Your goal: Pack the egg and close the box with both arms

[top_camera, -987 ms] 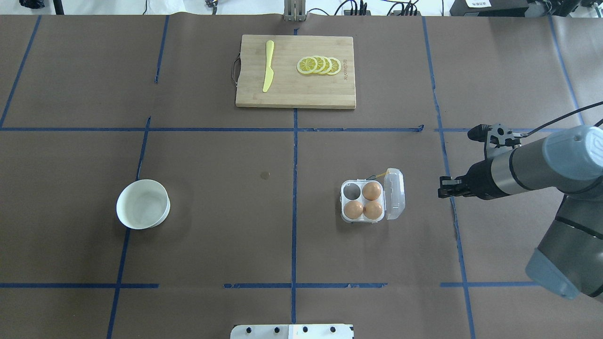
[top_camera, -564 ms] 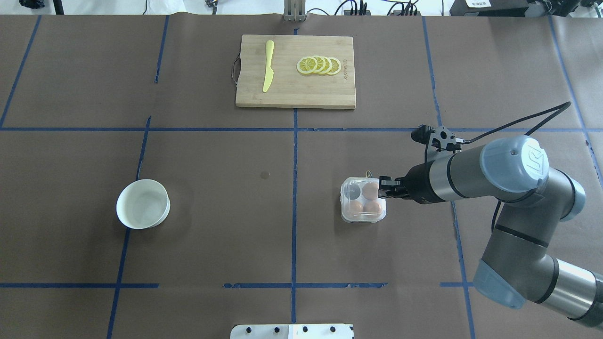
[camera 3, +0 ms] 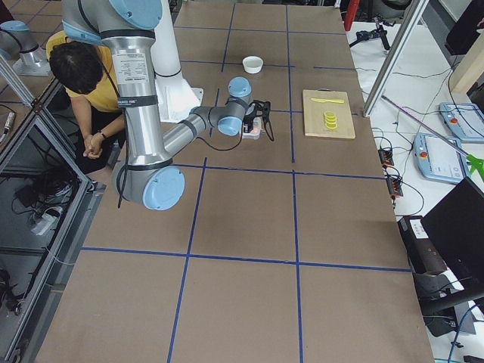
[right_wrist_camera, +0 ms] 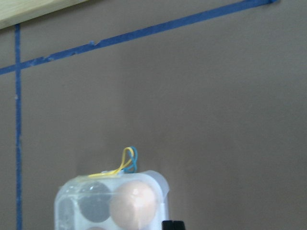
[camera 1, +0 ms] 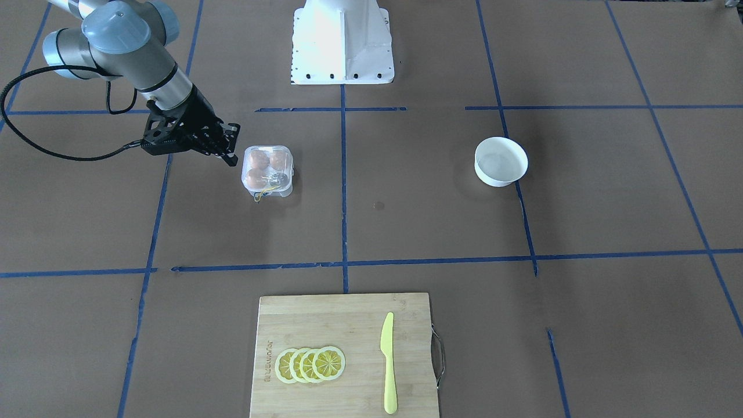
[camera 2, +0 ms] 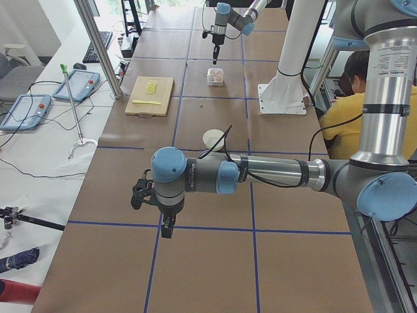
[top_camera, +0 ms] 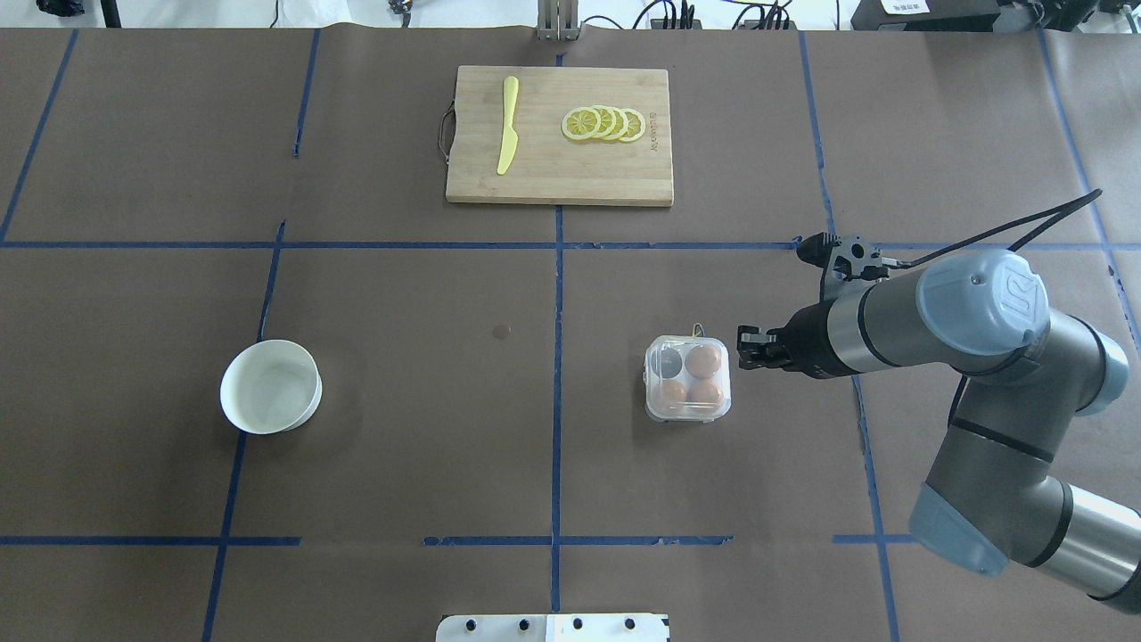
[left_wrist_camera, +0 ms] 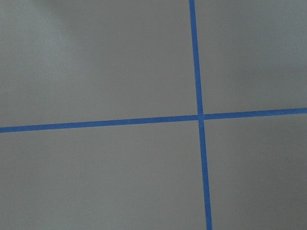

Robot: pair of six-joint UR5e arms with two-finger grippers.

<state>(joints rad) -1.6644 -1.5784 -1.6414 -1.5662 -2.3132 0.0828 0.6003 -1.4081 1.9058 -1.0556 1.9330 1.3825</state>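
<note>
The clear box (top_camera: 687, 378) stands right of the table's middle with its lid down; it also shows in the front view (camera 1: 267, 171). Three orange-brown eggs lie inside it, one (top_camera: 703, 360) at the far right, and the far-left cup is bare. A yellow cord (right_wrist_camera: 125, 160) sticks out of its far side. My right gripper (top_camera: 742, 348) hovers just right of the box, apart from it, and looks shut and empty. My left gripper (camera 2: 167, 228) shows only in the exterior left view, over bare table; it is empty, and I cannot tell whether it is open or shut.
A white bowl (top_camera: 270, 385) stands at the left. A wooden cutting board (top_camera: 559, 178) at the far middle carries a yellow knife (top_camera: 506, 125) and lemon slices (top_camera: 603, 124). The white pedestal (camera 1: 342, 40) is on the robot's side. An operator (camera 3: 76, 76) sits beside the robot.
One second ago the lid stood open to the box's right. My right gripper moved left to the box, the lid came down, and the gripper has drawn back a little to the right.
</note>
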